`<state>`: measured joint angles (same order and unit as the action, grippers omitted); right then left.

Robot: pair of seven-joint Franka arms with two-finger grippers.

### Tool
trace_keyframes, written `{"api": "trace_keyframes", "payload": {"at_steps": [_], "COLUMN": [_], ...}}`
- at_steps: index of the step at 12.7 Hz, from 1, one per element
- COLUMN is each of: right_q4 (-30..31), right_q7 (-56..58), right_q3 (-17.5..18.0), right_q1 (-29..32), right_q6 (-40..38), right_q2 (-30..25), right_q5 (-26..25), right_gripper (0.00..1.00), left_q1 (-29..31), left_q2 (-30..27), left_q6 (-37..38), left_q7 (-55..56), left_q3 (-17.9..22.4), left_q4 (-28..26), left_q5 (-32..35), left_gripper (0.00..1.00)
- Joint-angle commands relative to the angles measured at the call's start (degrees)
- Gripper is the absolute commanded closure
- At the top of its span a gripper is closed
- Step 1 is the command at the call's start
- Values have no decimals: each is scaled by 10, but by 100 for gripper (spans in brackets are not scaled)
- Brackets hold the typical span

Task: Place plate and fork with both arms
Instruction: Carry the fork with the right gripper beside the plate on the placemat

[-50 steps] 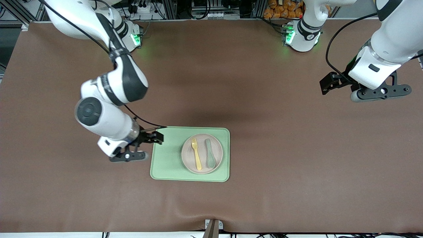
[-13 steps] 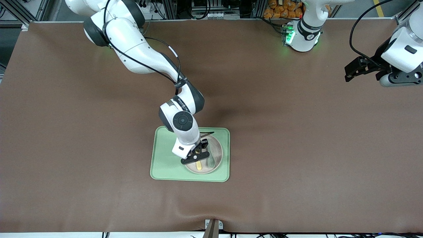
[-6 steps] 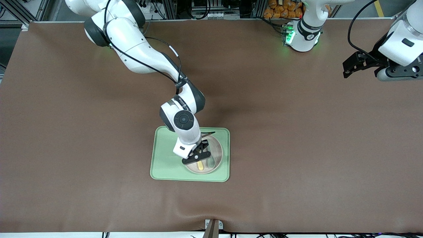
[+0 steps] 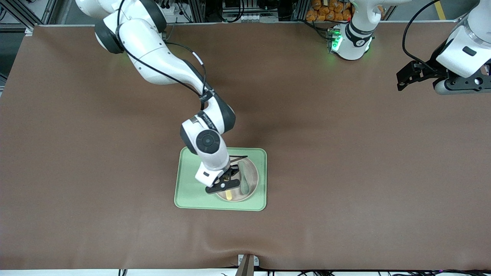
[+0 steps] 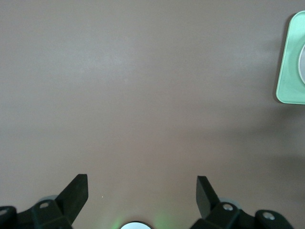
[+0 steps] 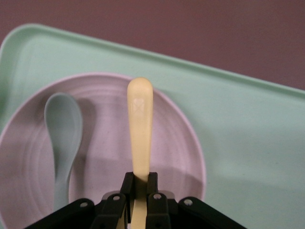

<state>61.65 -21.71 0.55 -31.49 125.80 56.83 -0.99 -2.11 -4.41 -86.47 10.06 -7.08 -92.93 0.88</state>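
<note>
Pale-yellow plastic fork (image 6: pixel 140 125) now sits clenched in your right gripper (image 6: pixel 139 193), which has just closed over the round beige-pink plate (image 6: pixel 177 157) on the light-green tray (image 4: pixel 191 191), so you can lift it, while your left gripper (image 5: pixel 142 191) waits released over bare table.

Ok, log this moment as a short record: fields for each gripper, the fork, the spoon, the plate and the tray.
right gripper: shut on the fork, over the plate
left gripper: open, empty, waiting over bare table at the left arm's end
fork: pale yellow, pinched between the fingers, handle end free
spoon: grey-green, lying on the plate beside the fork
plate: on the tray
tray: light green, on the table
</note>
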Motion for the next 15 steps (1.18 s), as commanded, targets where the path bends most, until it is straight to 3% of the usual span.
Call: {"api": "trace_keyframes", "payload": {"at_steps": [1,4,11,13,14,15], "right_q4": [4,42,196,200,202,202], "right_q7": [-2,13,45,46,46,45], "right_q3": [5,4,2,2,2,2], "right_q1": [36,72,85,87,88,88], "right_q6": [-19,-44,48,52,56,59], "right_q2": [-29,-46,-101,-101,-100,-98], "right_q5": [55,55,50,50,50,50], "right_gripper": [100,100,100,100,99,89], "left_q1": [8,8,9,9,10,10], "left_q2": [-10,-10,-2,-3,-4,-3], "left_q6": [-12,-17,-19,-19,-19,-19], "left_q7": [-4,-4,-9,-13,-14,-14], "left_q3": [-3,-4,-5,-5,-4,-4], "left_q4": [-14,-14,-9,-9,-9,-10], "left_q5": [7,7,1,0,0,0], "left_gripper": [0,0,0,0,0,0]}}
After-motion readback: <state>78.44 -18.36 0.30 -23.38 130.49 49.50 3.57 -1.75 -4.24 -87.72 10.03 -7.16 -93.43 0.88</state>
